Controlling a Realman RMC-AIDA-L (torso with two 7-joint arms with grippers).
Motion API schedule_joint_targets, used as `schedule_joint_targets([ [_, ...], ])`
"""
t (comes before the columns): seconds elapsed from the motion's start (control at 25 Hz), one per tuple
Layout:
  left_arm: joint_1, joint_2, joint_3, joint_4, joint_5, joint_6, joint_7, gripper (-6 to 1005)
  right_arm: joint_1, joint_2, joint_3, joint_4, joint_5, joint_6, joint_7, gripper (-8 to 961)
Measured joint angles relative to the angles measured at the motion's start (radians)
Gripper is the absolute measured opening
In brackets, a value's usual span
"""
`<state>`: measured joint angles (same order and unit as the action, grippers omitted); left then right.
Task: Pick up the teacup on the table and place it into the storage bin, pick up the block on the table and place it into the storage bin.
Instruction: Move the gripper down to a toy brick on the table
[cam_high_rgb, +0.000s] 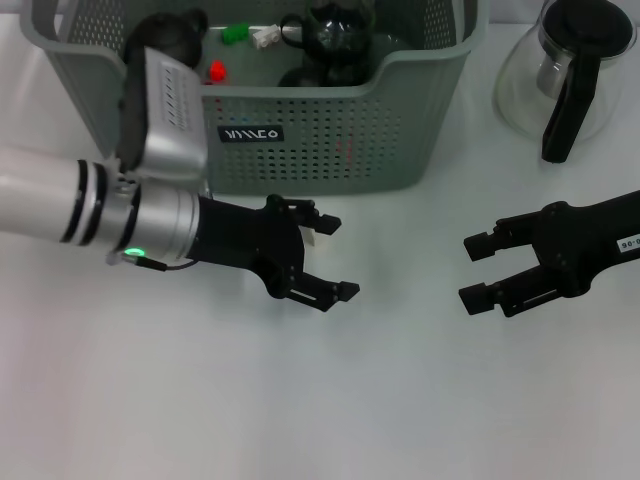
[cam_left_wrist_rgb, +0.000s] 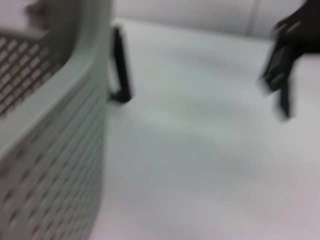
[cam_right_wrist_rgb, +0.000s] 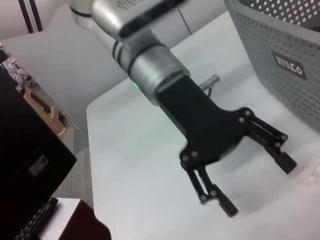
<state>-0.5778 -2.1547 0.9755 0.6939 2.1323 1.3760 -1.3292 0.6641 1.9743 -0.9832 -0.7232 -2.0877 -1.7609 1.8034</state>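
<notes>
Storage bin (cam_high_rgb: 330, 130) contents half-hidden; left gripper (cam_high_rgb: 325, 255) and right gripper (cam_high_rgb: 478, 270) spread, empty.

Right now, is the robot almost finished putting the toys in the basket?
It looks nearly done. A dark teacup and small red and green blocks already lie inside the storage bin. The left hand and right hand are open and hold nothing, above the table. A small white object shows on the table.

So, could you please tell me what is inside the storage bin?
Inside the storage bin: a dark glass teapot, green, white and red pieces. The left arm covers its left part.
</notes>
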Motion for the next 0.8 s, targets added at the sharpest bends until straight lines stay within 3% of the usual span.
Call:
schedule_joint_targets([
  [0.2,0.002,0.0,-0.073,0.023,-0.005,0.031,0.004,902,-0.002,0.001,0.0,0.0,0.0,0.0,-0.004,942],
  [0.44,0.003,-0.011,-0.04,-0.005,0.009,-0.109,0.008,902,-0.004,0.003,0.0,0.002,0.0,0.0,-0.007,942],
  [0.8,0.003,-0.014,-0.007,-0.033,0.011,-0.181,0.021,901,-0.005,0.003,0.0,0.006,0.0,0.0,-0.007,942],
])
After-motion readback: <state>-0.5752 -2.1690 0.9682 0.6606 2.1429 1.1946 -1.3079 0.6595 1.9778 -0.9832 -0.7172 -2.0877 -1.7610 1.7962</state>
